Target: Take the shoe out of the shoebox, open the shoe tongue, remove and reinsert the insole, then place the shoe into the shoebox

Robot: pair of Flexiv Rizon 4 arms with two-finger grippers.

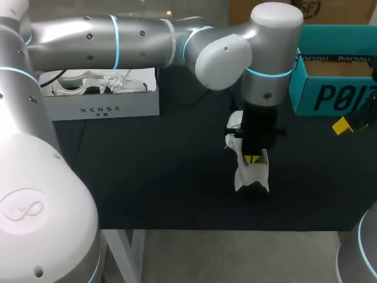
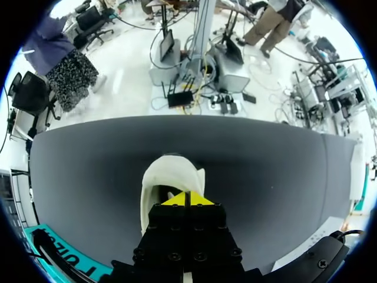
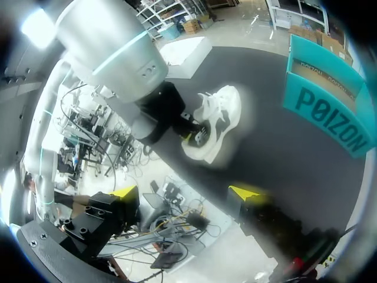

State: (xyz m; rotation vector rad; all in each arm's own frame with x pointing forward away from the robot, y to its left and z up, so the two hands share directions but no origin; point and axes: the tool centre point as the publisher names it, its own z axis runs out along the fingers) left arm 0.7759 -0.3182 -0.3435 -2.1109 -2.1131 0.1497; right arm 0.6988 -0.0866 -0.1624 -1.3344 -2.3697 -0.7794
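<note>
With left fingers point(image 2: 178, 200) pressed together, sunk into the mouth of the white shoe point(image 2: 168, 174) on the near-middle worktop point(image 1: 147, 177), probably after the insole; cannot tell whether anything is pinched. Farther right, right fingers point(image 3: 125, 191) spread, well apart from the shoe, likely to leave room. At far right, open for the return, the teal shoebox point(image 1: 330, 88).

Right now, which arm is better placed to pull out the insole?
Left: the left tool sits at the white shoe's opening; the right tool hangs open beside the teal shoebox.
</note>
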